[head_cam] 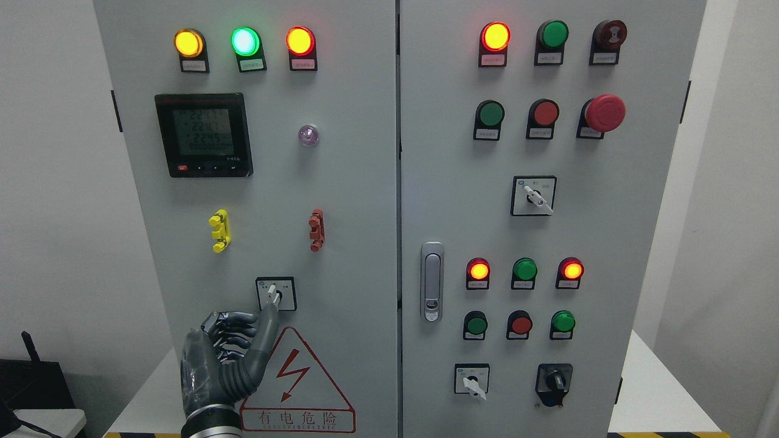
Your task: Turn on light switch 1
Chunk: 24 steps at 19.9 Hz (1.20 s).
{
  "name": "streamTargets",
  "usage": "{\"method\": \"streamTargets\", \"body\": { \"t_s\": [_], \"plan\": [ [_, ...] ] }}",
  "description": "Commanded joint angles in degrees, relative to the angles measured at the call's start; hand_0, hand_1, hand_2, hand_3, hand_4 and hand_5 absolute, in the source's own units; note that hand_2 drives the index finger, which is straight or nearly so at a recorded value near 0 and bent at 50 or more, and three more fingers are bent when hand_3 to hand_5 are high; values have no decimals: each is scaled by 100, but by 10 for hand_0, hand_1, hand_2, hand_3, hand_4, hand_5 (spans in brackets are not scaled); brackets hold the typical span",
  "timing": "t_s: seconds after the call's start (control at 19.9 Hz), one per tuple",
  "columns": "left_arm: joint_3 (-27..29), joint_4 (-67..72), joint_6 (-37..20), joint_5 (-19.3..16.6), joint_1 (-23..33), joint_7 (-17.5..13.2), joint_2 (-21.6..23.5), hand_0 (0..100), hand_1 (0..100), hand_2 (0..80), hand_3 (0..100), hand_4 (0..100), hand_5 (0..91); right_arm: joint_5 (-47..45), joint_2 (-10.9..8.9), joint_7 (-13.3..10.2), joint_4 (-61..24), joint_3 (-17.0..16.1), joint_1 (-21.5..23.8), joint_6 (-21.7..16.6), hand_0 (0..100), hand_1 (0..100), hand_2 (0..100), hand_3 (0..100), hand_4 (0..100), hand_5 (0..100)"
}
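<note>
Four rotary selector switches are counted on the cabinet [341, 182]. Above the warning triangle [296, 383], the white-handled selector switch [275, 294] is touched by the left hand [228, 359]: thumb extended, remaining fingers curled.

Left hand [225, 359] at cabinet's [341, 182] 7 o'clock, thumb tip touching rotary switch [275, 294] from its 7 o'clock. Warning triangle [296, 383] at 6 o'clock of that switch. Meter [203, 135] at its 11 o'clock, two small handles [219, 230] between them. Door latch [432, 281] at 3 o'clock of the switch, on the right door.
</note>
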Motion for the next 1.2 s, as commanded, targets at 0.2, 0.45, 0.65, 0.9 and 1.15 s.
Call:
{"method": "streamTargets", "body": {
  "t_s": [0.2,0.45,0.65,0.9,1.15],
  "plan": [
    [-38,108,116,-11,-133,45,-67,138,512,549,720,737,689,-97,0,-2,0,0,0,-3,120,389,0,0,0,0],
    [-47,144,125,-11,-177,45,-67,140,514,548,721,738,689,-105,0,-2,0,0,0,-3,120,389,0,0,0,0],
    [-47,214,134,-11,-177,45,-76,140,514,548,721,738,689,-97,0,-2,0,0,0,-3,120,389,0,0,0,0],
    [-64,284,204,-2,-291,45,-93,142,513,546,720,738,689,-97,0,-2,0,0,0,-3,120,389,0,0,0,0],
    [-152,337,275,6,-353,54,-94,142,512,546,721,739,689,-97,0,-2,0,0,0,-3,120,389,0,0,0,0]
  ]
}}
